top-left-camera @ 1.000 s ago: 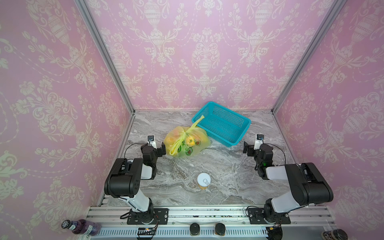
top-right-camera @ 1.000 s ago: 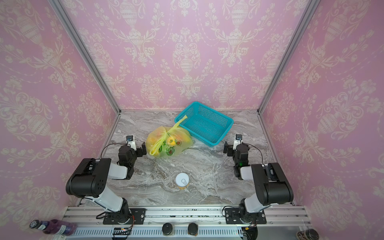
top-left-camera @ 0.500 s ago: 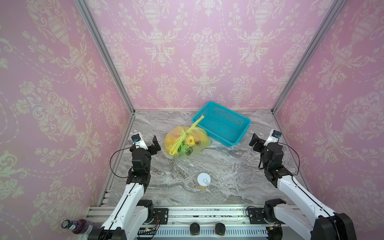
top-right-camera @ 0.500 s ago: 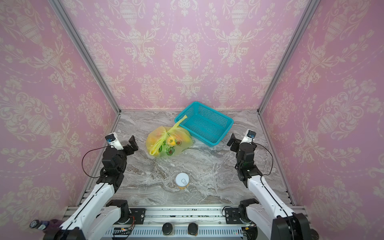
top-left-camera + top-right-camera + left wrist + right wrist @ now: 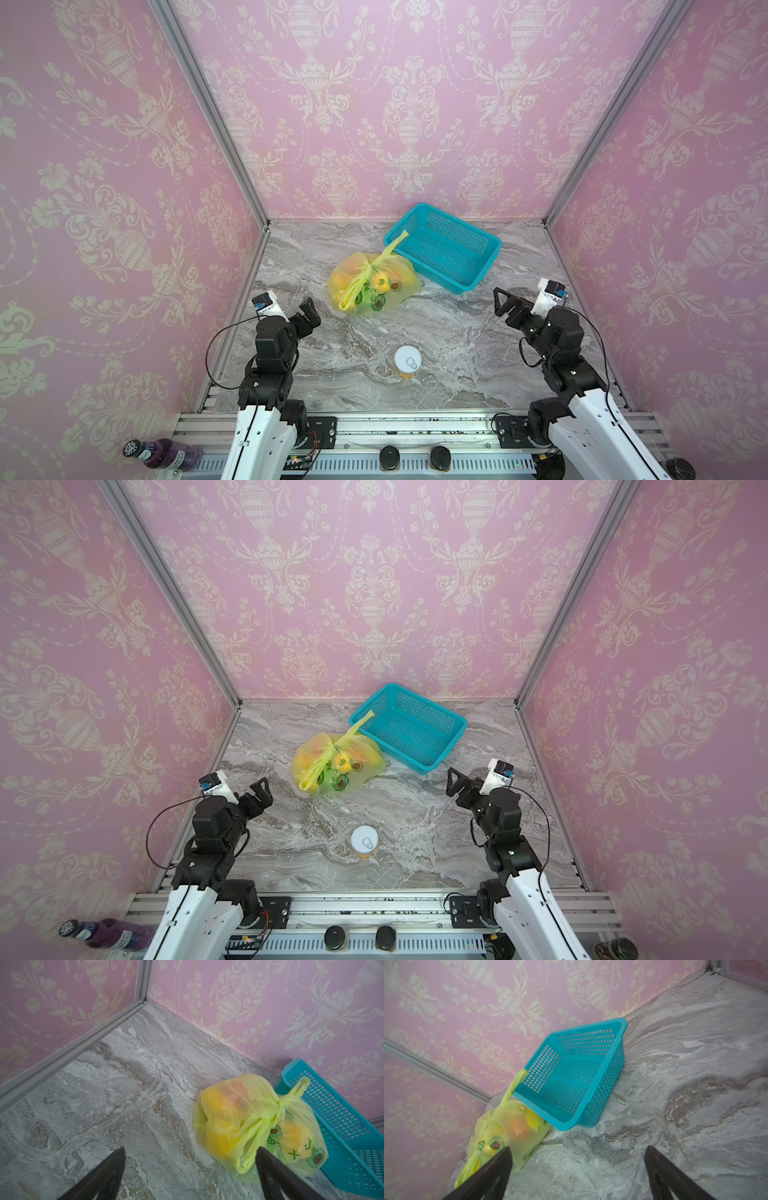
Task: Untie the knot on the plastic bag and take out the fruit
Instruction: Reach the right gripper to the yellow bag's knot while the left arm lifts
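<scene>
- The plastic bag (image 5: pixel 400 279) sat tied shut near the middle of the table (image 5: pixel 457 336), and its far side touched the basket (image 5: pixel 457 224).
- The knot (image 5: pixel 366 270) crossed the bag's top as a twisted strip running from 1 o'clock to 7 o'clock. Its far loop leaned against the basket's corner, and its near loop hung down the bag's side.
- The fruit (image 5: pixel 380 283) was all inside the bag. Through the film you could make out yellow and orange pieces and a reddish one, but not how many.
- The basket lay at 2 o'clock from the bag, with its mesh floor in plain view.
- A can (image 5: pixel 407 362) stood upright at 5 o'clock from the bag, well apart, with its lid on.
- Your left gripper (image 5: pixel 309 316) hung at 8 o'clock from the bag, near it. Its fingers were spread wide and held nothing.
- Your right gripper (image 5: pixel 500 302) hung at 3 o'clock, well apart from the bag. Its fingers were also spread wide and held nothing.
</scene>
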Robot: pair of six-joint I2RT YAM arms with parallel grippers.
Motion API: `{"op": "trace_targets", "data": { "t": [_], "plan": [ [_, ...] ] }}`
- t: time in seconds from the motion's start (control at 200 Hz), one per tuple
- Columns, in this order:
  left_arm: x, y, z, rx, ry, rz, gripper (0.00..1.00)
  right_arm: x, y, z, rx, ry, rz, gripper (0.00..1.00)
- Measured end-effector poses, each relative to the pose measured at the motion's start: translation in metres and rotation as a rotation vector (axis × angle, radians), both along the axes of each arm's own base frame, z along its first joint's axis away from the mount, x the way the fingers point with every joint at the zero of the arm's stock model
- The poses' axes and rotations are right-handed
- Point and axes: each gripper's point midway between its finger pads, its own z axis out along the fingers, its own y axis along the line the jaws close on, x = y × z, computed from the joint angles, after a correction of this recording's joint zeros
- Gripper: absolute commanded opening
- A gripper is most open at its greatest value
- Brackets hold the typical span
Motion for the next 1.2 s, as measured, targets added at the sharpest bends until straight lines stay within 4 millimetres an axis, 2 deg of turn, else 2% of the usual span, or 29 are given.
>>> {"op": "trace_targets", "data": {
  "t": [0.15, 0.3, 0.425, 0.485, 0.565, 0.736, 0.956, 1.101, 1.201],
  "plan": [
    [0.004, -0.013, -0.021, -0.036, 0.085, -0.066, 0.96, -0.003, 0.077, 0.011, -0.071, 0.041, 0.251, 1.00],
    [0.007, -0.020, -0.042, -0.059, 0.176, -0.102, 0.92, 0.000, 0.139, 0.003, -0.155, 0.105, 0.419, 0.97],
    [0.013, -0.026, -0.050, -0.076, 0.225, -0.130, 0.92, 0.015, 0.187, -0.009, -0.250, 0.153, 0.499, 0.91],
    [0.017, -0.030, -0.049, -0.079, 0.228, -0.144, 0.91, 0.025, 0.207, -0.015, -0.281, 0.176, 0.522, 0.90],
    [0.023, -0.035, -0.043, -0.082, 0.225, -0.162, 0.91, 0.043, 0.230, -0.026, -0.327, 0.213, 0.544, 0.84],
    [0.030, -0.037, -0.026, -0.079, 0.191, -0.173, 0.91, 0.090, 0.269, -0.033, -0.401, 0.244, 0.538, 0.84],
    [0.033, -0.039, -0.019, -0.075, 0.182, -0.179, 0.91, 0.133, 0.294, -0.037, -0.482, 0.256, 0.499, 0.80],
    [0.035, -0.040, -0.013, -0.072, 0.180, -0.186, 0.90, 0.150, 0.305, -0.055, -0.520, 0.283, 0.495, 0.65],
    [0.035, -0.042, -0.012, -0.068, 0.179, -0.196, 0.90, 0.153, 0.308, -0.075, -0.544, 0.316, 0.503, 0.41]
  ]
}}
